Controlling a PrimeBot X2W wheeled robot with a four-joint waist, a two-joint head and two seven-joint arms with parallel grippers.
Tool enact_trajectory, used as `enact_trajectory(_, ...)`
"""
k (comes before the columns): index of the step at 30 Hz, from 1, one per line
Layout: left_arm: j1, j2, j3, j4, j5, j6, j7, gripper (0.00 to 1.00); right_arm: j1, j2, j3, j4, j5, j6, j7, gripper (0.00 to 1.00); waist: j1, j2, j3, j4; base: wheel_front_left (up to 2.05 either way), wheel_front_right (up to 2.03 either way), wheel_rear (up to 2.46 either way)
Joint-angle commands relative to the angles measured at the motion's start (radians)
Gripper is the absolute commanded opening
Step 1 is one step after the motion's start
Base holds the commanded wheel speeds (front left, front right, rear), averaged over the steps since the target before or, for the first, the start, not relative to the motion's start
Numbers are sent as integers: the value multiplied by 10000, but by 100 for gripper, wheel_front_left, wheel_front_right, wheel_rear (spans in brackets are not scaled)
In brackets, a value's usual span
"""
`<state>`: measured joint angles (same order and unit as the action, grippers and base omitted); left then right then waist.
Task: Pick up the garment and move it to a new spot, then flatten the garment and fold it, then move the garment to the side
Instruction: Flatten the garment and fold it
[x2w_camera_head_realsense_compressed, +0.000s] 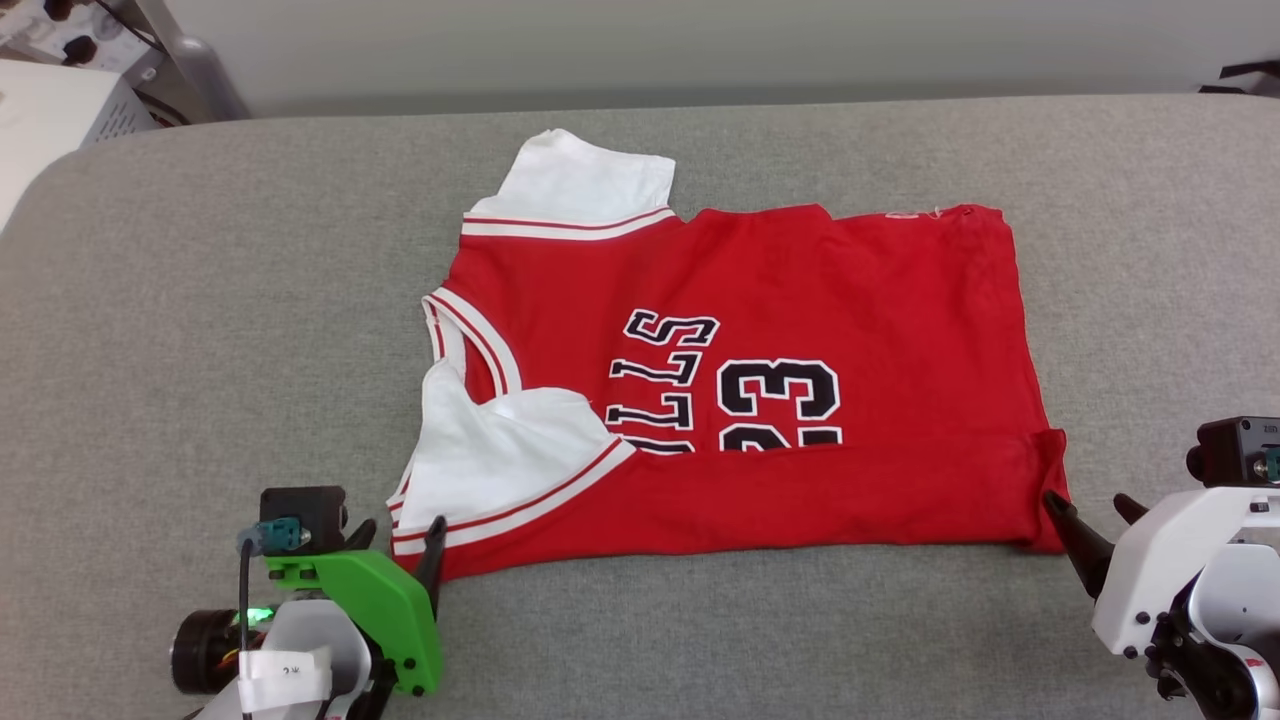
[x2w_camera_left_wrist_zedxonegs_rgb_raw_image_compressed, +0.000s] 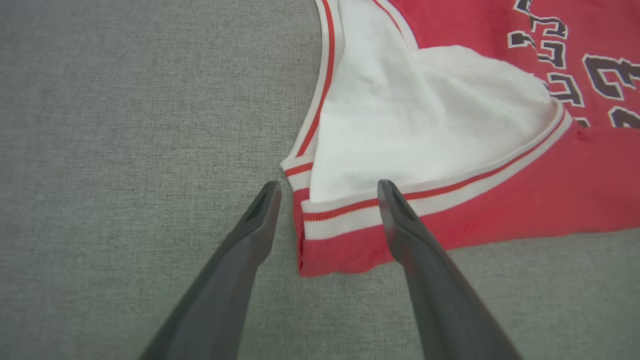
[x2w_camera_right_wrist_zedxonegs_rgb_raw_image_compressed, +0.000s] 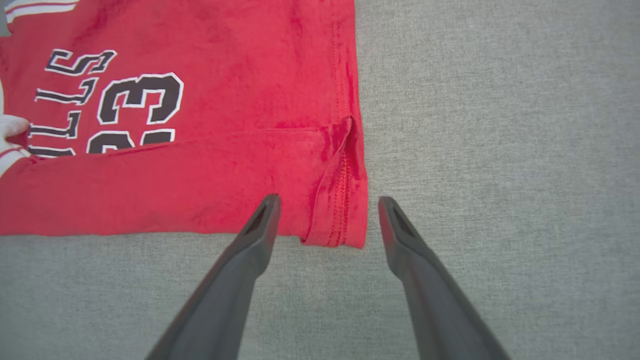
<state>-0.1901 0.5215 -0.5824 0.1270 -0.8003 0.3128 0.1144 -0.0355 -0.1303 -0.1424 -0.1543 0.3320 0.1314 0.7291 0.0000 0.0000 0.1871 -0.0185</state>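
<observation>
Both jaws stand wide, holding nothing. Our left gripper straddles the near sleeve-side corner of the red BULLS 23 jersey, and our right gripper straddles its near hem-side corner. The jersey lies spread on the grey padded table, its near long edge folded up over the lettering. We judge that closing here could pinch only the top layer or drag the loose white sleeve, undoing that fold.

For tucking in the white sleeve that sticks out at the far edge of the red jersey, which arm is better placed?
Probably left. The far white sleeve lies nearer the open left gripper; the right gripper sits at the hem corner.
</observation>
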Motion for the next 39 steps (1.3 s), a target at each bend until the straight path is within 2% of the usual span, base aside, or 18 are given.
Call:
enact_trajectory(1,159,192,-18,-82,65,181,185,100,141,109,-43,-211,-93,-7,105,100,0,0,178,-92,0,0,0)
enact_trajectory(6,171,496,-175,-356,162,587,926,100,184,327,-120,-591,-269,-7,332,100,0,0,466,-143,0,0,0)
enact_trajectory(13,-21,569,-453,-269,156,678,1667,100,78,408,-103,-766,-338,-7,384,100,0,0,817,-184,0,0,0)
enact_trajectory(14,-53,588,-531,-177,155,659,1825,89,63,412,-103,-775,-347,-7,380,100,0,0,851,-184,0,0,0)
enact_trajectory(15,-84,590,-581,-111,142,623,1924,14,54,413,-103,-774,-358,-7,381,100,0,0,874,-182,0,0,0)
enact_trajectory(16,-118,561,-614,-47,96,559,1993,0,49,408,-100,-761,-374,-7,386,100,0,0,890,-172,0,0,0)
enact_trajectory(26,-341,266,-399,-334,-114,75,1290,0,-11,61,-235,64,-750,-7,194,100,0,0,564,233,0,0,0)
enact_trajectory(39,-164,600,-266,-1906,35,268,1052,0,-533,97,-391,1701,-1012,-7,30,100,0,0,724,709,0,0,0)
